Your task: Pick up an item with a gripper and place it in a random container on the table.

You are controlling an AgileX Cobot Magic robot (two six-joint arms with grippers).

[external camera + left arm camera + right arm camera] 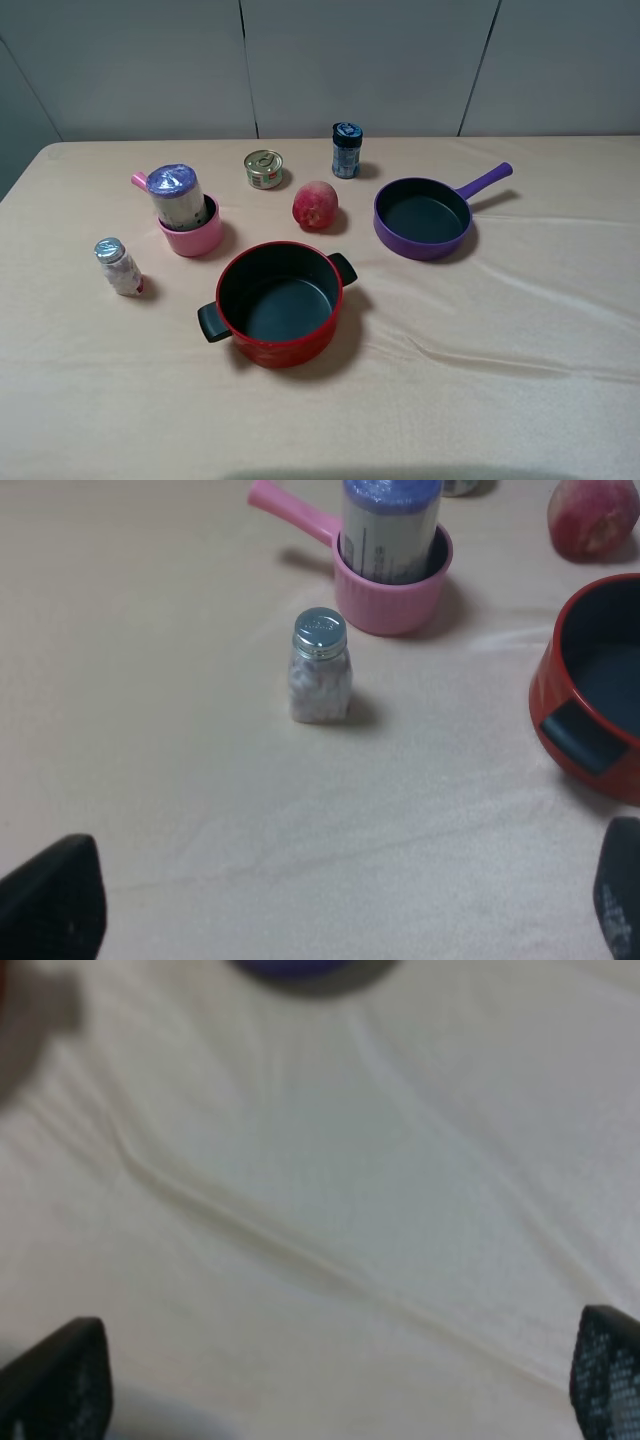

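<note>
The item, a cream-white canister (pixel 178 197) with a shiny purple top, stands upright inside the container, a small pink saucepan (pixel 195 240) at the left of the table. The left wrist view shows the canister (pixel 390 525) in the saucepan (pixel 400 605), with the pink handle pointing away. My left gripper (pixel 340 895) is open and empty, well back from the saucepan. My right gripper (pixel 335 1375) is open too, over bare cloth with nothing between its fingers. Neither arm shows in the exterior high view.
A small foil-capped bottle (pixel 118 266) stands left of the red two-handled pot (pixel 280 300). A purple pan (pixel 425 218) sits at the right. Behind are a red fruit (pixel 315 204), a tin can (pixel 264 169) and a blue-lidded jar (pixel 346 150).
</note>
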